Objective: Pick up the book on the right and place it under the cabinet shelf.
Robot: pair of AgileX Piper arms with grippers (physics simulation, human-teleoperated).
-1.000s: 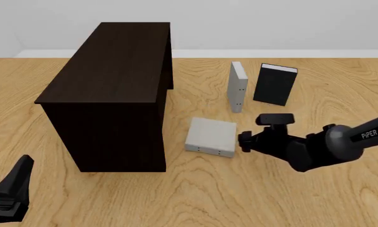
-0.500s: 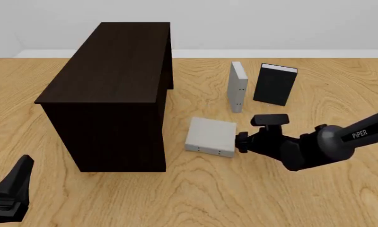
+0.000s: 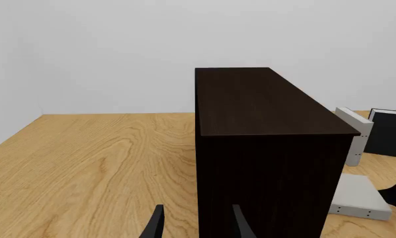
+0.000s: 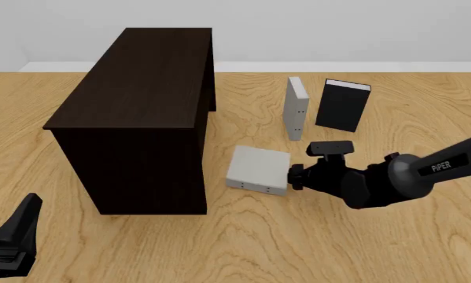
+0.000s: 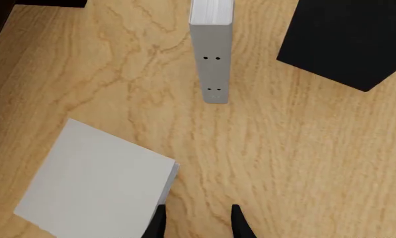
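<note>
The book [image 4: 257,170] lies flat on the table, light grey, just right of the dark cabinet shelf [image 4: 141,88] and a short gap from its side. My right gripper [image 4: 293,175] is low at the book's right edge, open, with nothing between its fingers. In the right wrist view one finger [image 5: 159,220] rests against the book [image 5: 95,178] beside its white page edge. My left gripper [image 4: 11,242] sits open at the near left corner, in front of the cabinet shelf [image 3: 264,99]. The left wrist view shows the book [image 3: 360,196] past the cabinet's side.
A second pale grey book [image 4: 296,108] stands upright behind the lying one, spine toward me [image 5: 211,54]. A black book [image 4: 343,106] stands to its right [image 5: 346,34]. Bare wooden table [image 4: 392,247] stretches in front and to the right.
My right gripper has moved left, and the flat grey book has slid a little left with it, closer to the cabinet. The left arm has not moved.
</note>
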